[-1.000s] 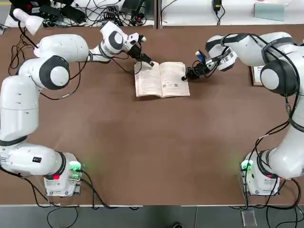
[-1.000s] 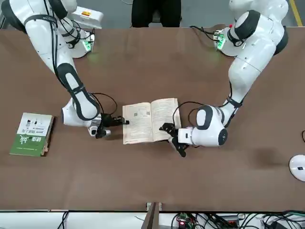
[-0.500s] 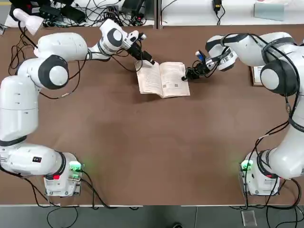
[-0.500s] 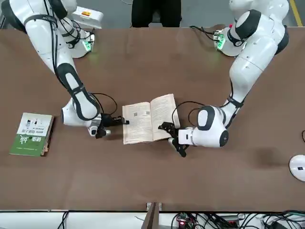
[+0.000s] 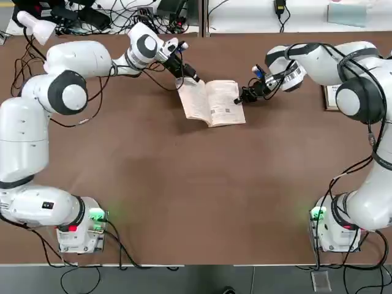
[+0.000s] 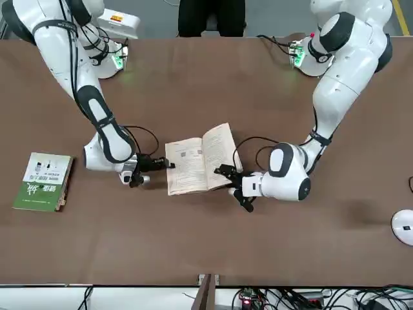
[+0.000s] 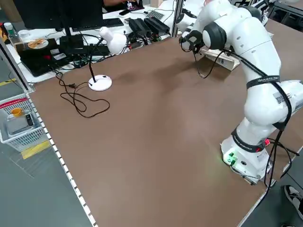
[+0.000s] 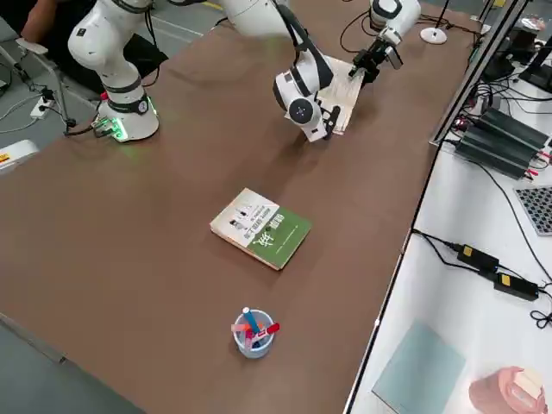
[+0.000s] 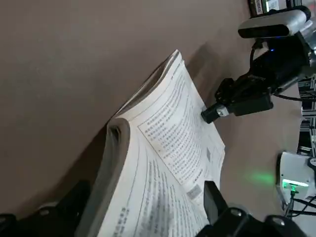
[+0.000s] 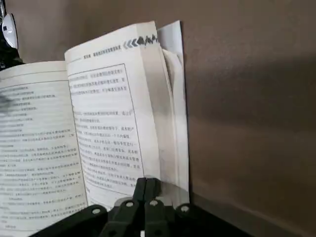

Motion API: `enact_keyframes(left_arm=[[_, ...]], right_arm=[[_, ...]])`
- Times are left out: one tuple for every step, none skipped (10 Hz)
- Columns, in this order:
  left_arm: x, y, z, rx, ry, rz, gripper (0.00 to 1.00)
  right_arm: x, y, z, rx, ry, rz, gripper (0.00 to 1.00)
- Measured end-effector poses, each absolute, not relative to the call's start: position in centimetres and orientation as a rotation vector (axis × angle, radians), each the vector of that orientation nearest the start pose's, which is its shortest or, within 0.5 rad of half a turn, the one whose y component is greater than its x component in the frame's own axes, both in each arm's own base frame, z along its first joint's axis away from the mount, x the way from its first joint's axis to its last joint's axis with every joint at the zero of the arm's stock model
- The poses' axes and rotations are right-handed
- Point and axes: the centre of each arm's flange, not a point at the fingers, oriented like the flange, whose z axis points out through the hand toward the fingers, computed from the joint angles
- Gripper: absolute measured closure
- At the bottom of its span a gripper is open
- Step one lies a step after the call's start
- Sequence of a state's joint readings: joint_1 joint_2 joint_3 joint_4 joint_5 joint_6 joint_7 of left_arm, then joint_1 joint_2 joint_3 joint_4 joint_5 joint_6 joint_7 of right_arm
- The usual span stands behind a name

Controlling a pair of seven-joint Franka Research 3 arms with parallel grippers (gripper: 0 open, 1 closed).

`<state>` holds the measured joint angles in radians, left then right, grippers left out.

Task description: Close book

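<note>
Probably limp, light: we'd lift the book [image 5: 225,101] by its left edge, left gripper [image 9: 148,193] spread astride it, right gripper [image 10: 148,183] closed, empty, at right edge.

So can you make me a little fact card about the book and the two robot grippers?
book: open, printed pages showing
left gripper: around the book's left page side, fingers apart
right gripper: shut, at the right page's edge
other book: green and white, closed, on the table
job: book not closed yet
</note>
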<state>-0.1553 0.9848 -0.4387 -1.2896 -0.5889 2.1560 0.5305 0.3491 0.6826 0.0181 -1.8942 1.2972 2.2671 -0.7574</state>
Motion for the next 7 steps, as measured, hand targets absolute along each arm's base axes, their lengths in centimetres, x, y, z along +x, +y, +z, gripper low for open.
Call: enact_keyframes(left_arm=[[65.1, -36.4, 19.6, 2.201, -0.656, -0.108, 0.00], [65.2, -36.2, 19.7, 2.197, -0.641, -0.122, 0.00], [65.3, -35.9, 19.9, 2.191, -0.629, -0.137, 0.00], [65.3, -35.8, 20.2, 2.186, -0.614, -0.151, 0.00], [65.4, -35.6, 20.4, 2.183, -0.605, -0.162, 0.00], [65.4, -35.6, 20.5, 2.180, -0.599, -0.169, 0.00], [65.4, -35.6, 20.7, 2.179, -0.595, -0.172, 0.00]], right_arm=[[55.7, 24.0, 12.8, -2.272, -0.082, 0.110, 0.99], [55.7, 24.0, 12.8, -2.272, -0.082, 0.110, 0.99], [55.7, 24.0, 12.8, -2.272, -0.082, 0.110, 0.99], [55.7, 24.0, 12.8, -2.272, -0.082, 0.110, 0.99], [55.7, 24.0, 12.8, -2.272, -0.082, 0.110, 0.99], [55.7, 24.0, 12.8, -2.272, -0.082, 0.110, 0.99], [55.7, 24.0, 12.8, -2.272, -0.082, 0.110, 0.99]])
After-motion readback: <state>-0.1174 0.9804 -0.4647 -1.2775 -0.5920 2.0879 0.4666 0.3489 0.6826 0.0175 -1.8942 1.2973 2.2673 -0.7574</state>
